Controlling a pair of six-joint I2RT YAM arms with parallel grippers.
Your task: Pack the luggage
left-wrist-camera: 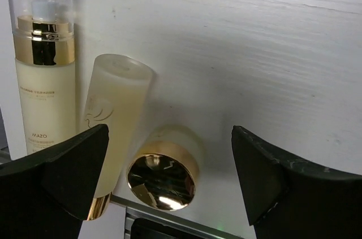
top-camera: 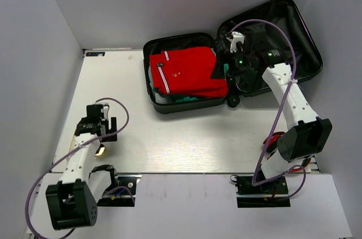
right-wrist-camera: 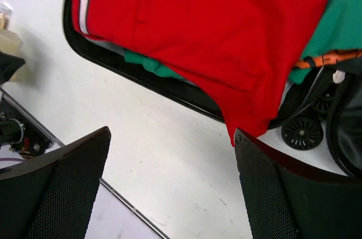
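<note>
Your left gripper [left-wrist-camera: 169, 131] hangs, jaws spread and empty, over the gold-lidded jar [left-wrist-camera: 163, 174] beside a frosted tube [left-wrist-camera: 116, 114], likely lined up to take it. The luggage [top-camera: 305, 38] lies unfolded at the far side of the table [top-camera: 169, 143], red shirt [top-camera: 189, 69] on top; your right gripper [right-wrist-camera: 169, 137], equally spread, hovers over its middle.

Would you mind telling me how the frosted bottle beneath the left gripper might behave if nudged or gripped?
The frosted bottle looks round and seems to lie on its side, so a nudge would probably roll it. Its smooth wall may slip when gripped. The gold-lidded jar close beside it could get knocked too.
</note>
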